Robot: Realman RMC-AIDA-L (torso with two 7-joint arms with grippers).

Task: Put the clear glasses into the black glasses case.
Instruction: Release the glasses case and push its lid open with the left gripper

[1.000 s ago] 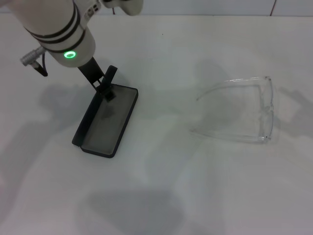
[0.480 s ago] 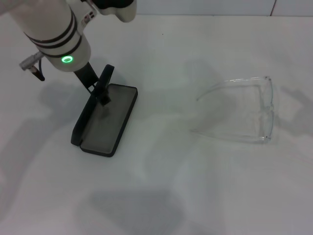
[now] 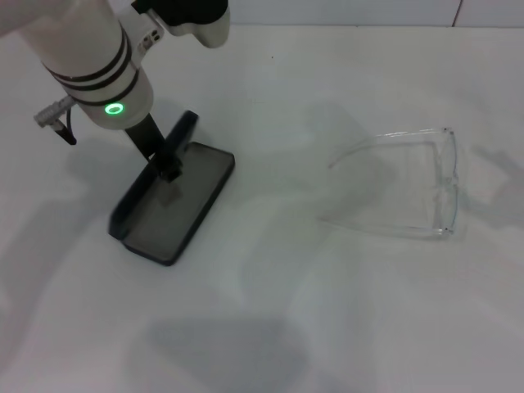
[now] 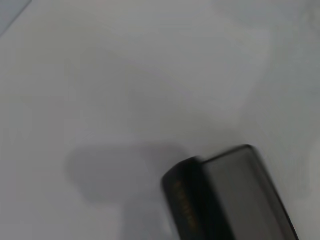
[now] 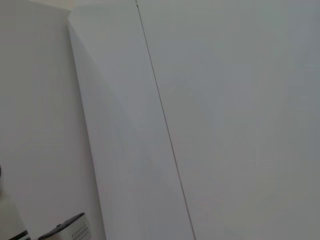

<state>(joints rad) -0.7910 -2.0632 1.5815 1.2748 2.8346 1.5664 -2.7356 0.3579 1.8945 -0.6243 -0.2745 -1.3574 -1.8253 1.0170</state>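
Observation:
The black glasses case [image 3: 177, 214] lies open on the white table at the left, grey lining up, its lid standing along its left side. My left gripper [image 3: 169, 169] reaches down from the white arm and is closing on the case's edge near its far end. In the left wrist view the black glasses case [image 4: 227, 197] shows one rounded end with small orange lettering. The clear glasses [image 3: 444, 178] rest on the table at the right, arms unfolded and pointing left, well apart from the case. My right gripper is out of view.
The white table [image 3: 270, 311] stretches bare between the case and the glasses and toward the front. A back edge runs along the top of the head view. The right wrist view shows white panels [image 5: 225, 125] and, at the lower left, parts of my own body.
The left arm has shifted slightly and the case has turned with it: its near end has swung left and its far end a little right. The glasses have not moved.

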